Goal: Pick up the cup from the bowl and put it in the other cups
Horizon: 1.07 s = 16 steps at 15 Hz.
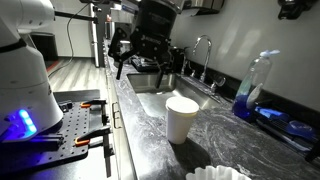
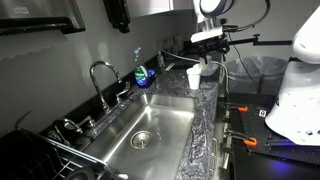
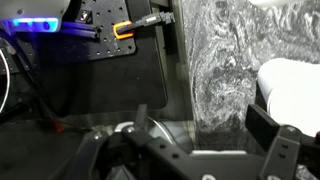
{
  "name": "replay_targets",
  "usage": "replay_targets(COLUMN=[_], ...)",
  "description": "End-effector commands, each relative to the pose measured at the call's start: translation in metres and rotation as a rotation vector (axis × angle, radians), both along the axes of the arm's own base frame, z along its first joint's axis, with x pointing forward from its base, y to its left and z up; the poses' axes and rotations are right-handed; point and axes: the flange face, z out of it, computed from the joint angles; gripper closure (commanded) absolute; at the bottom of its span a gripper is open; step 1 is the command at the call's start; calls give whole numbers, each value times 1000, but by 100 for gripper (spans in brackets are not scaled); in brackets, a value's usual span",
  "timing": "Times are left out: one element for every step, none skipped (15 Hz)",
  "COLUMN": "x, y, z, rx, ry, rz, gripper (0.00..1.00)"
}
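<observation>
Cup [image 1: 182, 119], white and upright, stands on the marble table [image 1: 215, 135], just in front of the sink [image 1: 160, 100].
Gripper [image 1: 146, 62] hangs farther back, clear of the cup, jaws spread open and empty; a fluted white bowl [image 1: 220, 174] lies nearer, a blue-liquid bottle [image 1: 255, 90] far right.

All three pictures are dim and grainy. In both exterior views the room lies in shadow, and the white cup [image 1: 181, 118] and the robot's white shell [image 2: 295, 90] are the brightest things. A blue lamp [image 1: 22, 122] glows at the robot's base and tints the dark plate beside it. The steel sink [image 2: 165, 118] shows soft glare and the dark counter [image 1: 230, 135] a faint sheen. In the wrist view the jaws are dark and out of focus, the cup is blown out to white, and the lamp flares at top left.
</observation>
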Motion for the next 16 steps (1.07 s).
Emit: replay_targets(x=[-5,-8,-11,-12,-11,-17,-17,-18,-18,-17,-16,-16,-16,-12,-11,-11], y=[-43,-54,-64,-70,-70,-64,-68,-68,-67,-66,-66,-66,-65,-70,-77,-88], z=[6,6,6,7,9,6,6,5,5,4,4,4,4,1,-2,-7], rx=[-70,-79,-81,-72,-64,-58,-56,-54,-54,-54,-54,-54,-54,-56,-62,-62], ry=[10,9,12,12,6,4,4,6,7,7,7,7,7,5,3,-10], rz=[-182,-236,-284,-315,-316,-272,-281,-283,-281,-278,-276,-275,-275,-293,-325,-369], gripper=[0,0,0,0,0,0,0,0,0,0,0,0,0,0,0,0])
